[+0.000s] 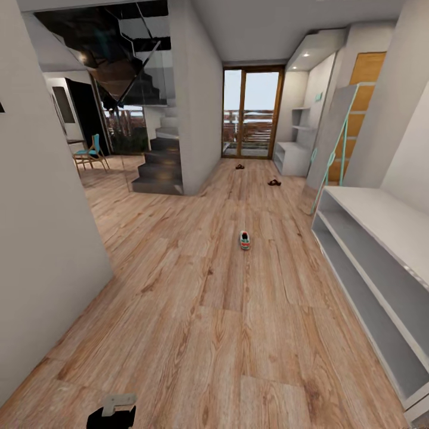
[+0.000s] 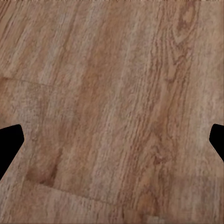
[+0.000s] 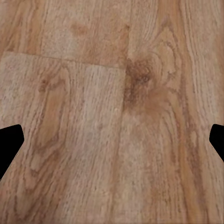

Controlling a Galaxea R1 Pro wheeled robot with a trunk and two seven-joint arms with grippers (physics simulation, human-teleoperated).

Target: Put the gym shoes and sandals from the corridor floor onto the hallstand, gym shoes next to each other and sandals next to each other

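- While the head view looks down the corridor, L arm's end (image 1: 113, 411) sits at bottom left, low over the corridor floor (image 1: 196, 310).
- L wrist view: left gripper (image 2: 112, 140) over bare planks, dark fingertips (image 2: 10, 142) at both edges, wide apart; jaws released, nothing between.
- Mid floor: one gym shoe (image 1: 245, 239), white w/ green and red-orange, alone, well apart from the rest.
- Far end, near the glass door (image 1: 252, 113): first sandal (image 1: 239, 167), dark, on floor; second sandal (image 1: 274, 182) further right, apart from the first.
- Far right corner: hallstand (image 1: 293, 156), light grey w/ wall shelves above; too small to tell what's on it.
- R side foreground: plain white bench (image 1: 381, 250), open shelves.
- R wrist view: right gripper (image 3: 112, 140) over planks, fingertips (image 3: 10, 142) spread; jaws released.
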